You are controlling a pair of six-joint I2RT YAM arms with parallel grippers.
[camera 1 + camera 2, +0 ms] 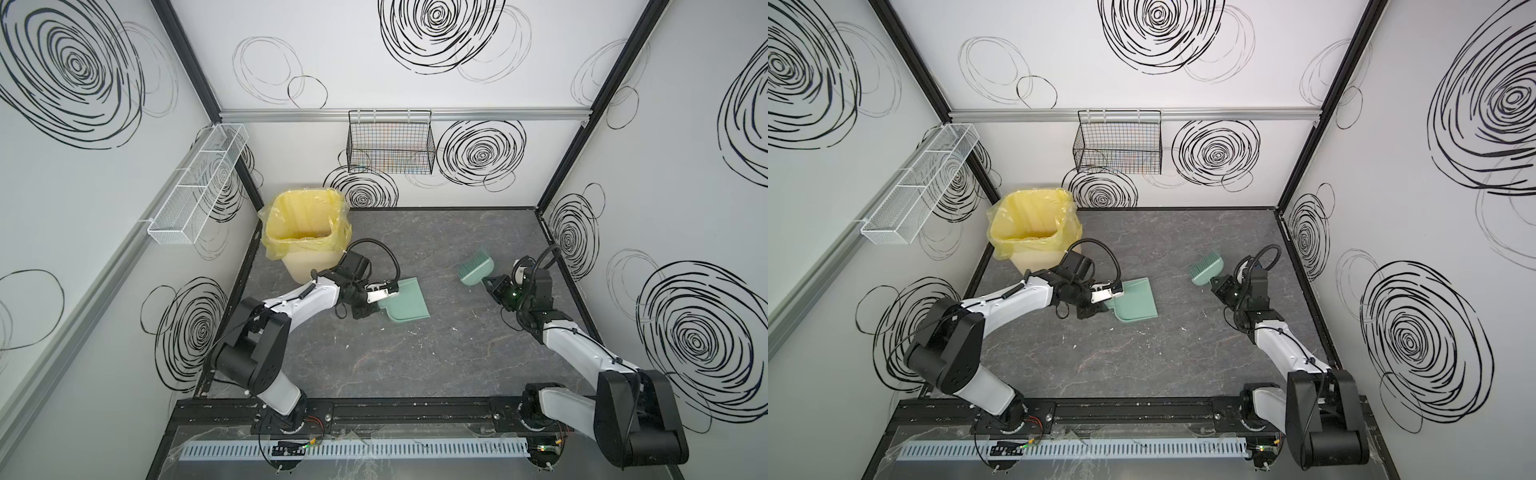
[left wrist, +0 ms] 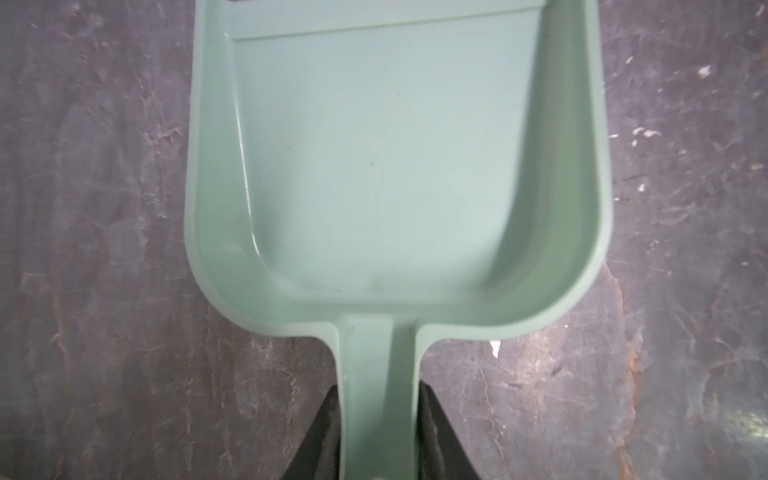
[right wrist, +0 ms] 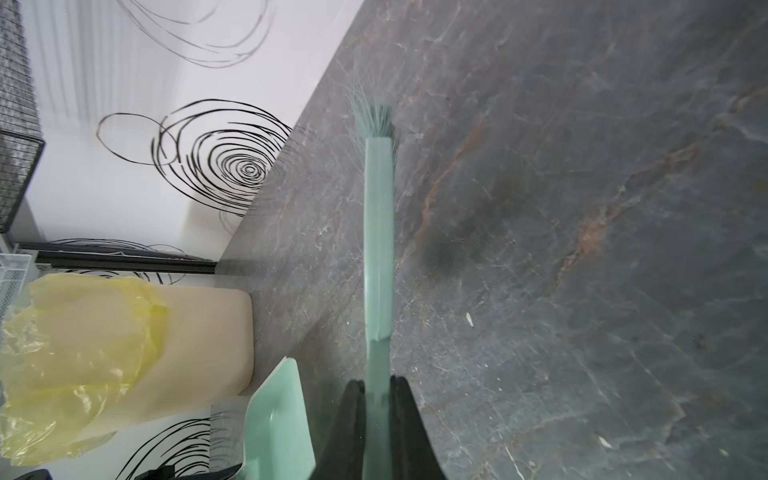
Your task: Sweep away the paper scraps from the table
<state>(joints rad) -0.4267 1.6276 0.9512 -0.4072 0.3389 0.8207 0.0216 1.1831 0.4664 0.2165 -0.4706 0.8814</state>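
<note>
Left jaws clamped on dustpan point(image 1: 405, 301) handle; pan level, on or just over worktop point(image 1: 415, 365), near lined bin point(image 1: 305, 266). Right jaws pinch brush point(image 1: 476, 270) handle, bristles toward back wall point(image 1: 299, 149), apart from pan. One pale fleck point(image 2: 494, 348) beside pan handle.

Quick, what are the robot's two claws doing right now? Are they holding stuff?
The left gripper is shut on the handle of the dustpan.
The right gripper is shut on the handle of the brush.

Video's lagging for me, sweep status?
Left gripper shut on dustpan, empty. Right gripper shut on brush. Small paper scraps still visible on table. Nothing obstructing.
</note>
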